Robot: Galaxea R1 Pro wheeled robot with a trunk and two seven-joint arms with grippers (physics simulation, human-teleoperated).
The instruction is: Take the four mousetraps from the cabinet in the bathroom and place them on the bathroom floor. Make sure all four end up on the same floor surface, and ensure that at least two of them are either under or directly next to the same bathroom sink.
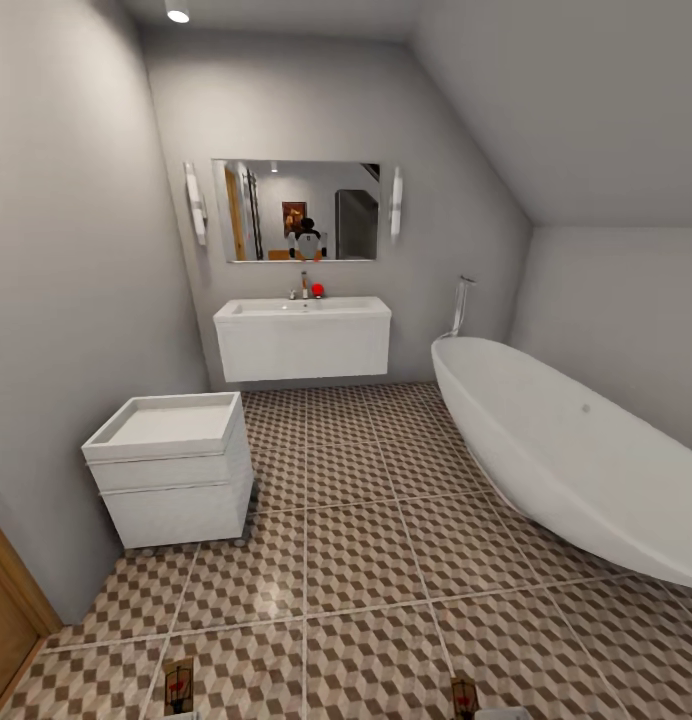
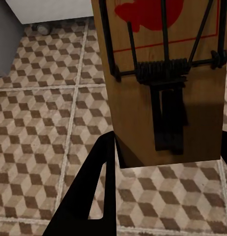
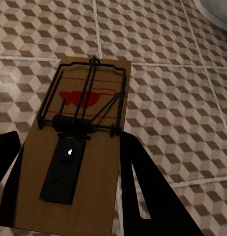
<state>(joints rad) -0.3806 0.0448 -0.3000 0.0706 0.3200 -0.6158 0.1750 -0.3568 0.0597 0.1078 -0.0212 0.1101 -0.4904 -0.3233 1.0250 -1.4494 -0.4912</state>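
Note:
I hold two mousetraps above the bathroom floor (image 1: pixel 366 560), which has cube-pattern tiles. My left gripper (image 2: pixel 167 142) is shut on one tan mousetrap (image 2: pixel 162 83), its red spot and wire frame facing the camera. The right gripper (image 3: pixel 69 142) is shut on another mousetrap (image 3: pixel 79 147), held flat over the tiles. In the head view both traps show at the bottom edge, left mousetrap (image 1: pixel 178 685) and right mousetrap (image 1: pixel 464 695). The white sink (image 1: pixel 302 310) on its wall-hung vanity stands against the far wall, well ahead. The cabinet is clearly in view.
A square white cabinet (image 1: pixel 171 470) stands by the left wall. A long white bathtub (image 1: pixel 576 460) runs along the right. An orange-brown wooden edge (image 1: pixel 6 610) shows at the lower left. A mirror (image 1: pixel 296 212) hangs above the sink.

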